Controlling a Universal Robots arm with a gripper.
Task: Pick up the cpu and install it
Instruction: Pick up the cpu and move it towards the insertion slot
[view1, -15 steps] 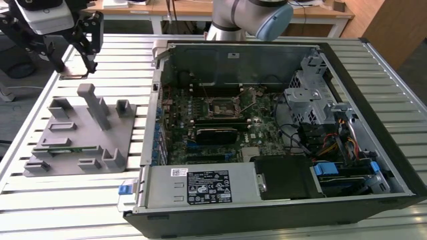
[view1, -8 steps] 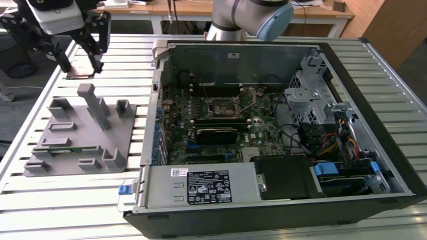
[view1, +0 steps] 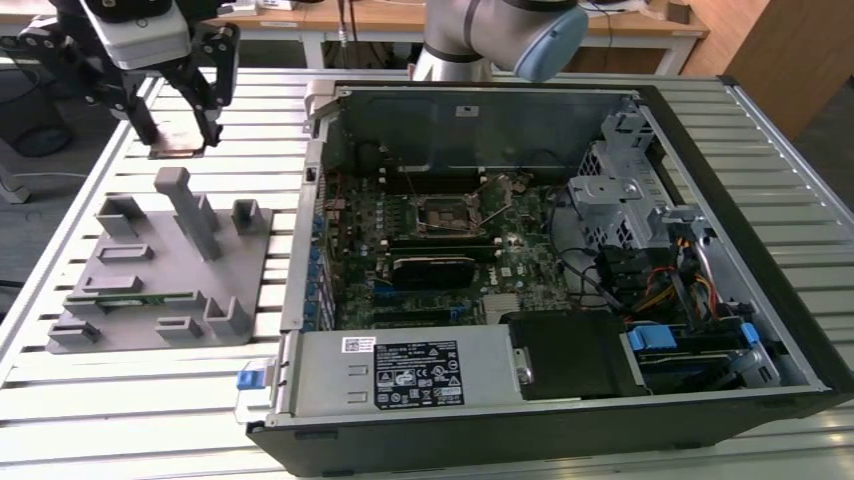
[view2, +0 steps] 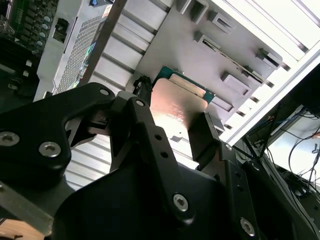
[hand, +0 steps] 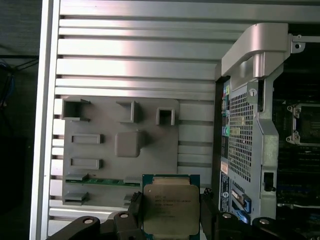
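Observation:
The cpu is a flat square chip with a silver lid, held above the slatted table, beyond the grey fixture on the exterior view's left. My gripper is shut on it, one black finger on each side edge. In both wrist views the cpu sits level between the fingers, lid facing the first wrist camera. The metal-framed socket lies on the motherboard inside the open computer case, well off to the exterior view's right of the gripper.
The grey fixture carries raised posts and slots, with a green memory stick lying in one slot. The case's tall metal wall stands between the gripper and the motherboard. Drive cages and cables crowd the case's right side.

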